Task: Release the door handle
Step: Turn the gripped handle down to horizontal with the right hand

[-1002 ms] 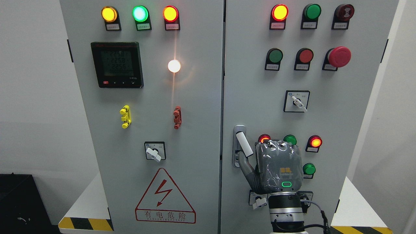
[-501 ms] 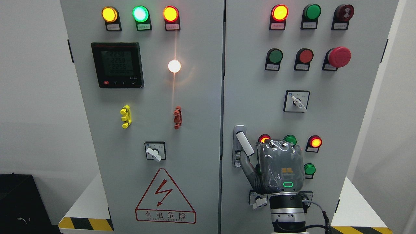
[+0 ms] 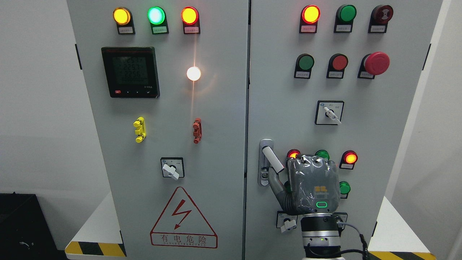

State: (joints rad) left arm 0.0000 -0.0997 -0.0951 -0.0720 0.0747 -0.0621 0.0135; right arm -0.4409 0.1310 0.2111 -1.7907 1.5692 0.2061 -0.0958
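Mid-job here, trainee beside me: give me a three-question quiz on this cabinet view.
1. True or false: the white lever door handle on the grey right cabinet door hangs straight down.
2. Which of the three round lamps along the top of the grey left cabinet door glows green? A) left B) middle C) right
3. Fill in: the robot's grey plastic-wrapped right hand is in front of the ___ door.

Key:
1. False; it is tilted, its free end pointing down and to the picture's right.
2. B, the green round lamp.
3. right
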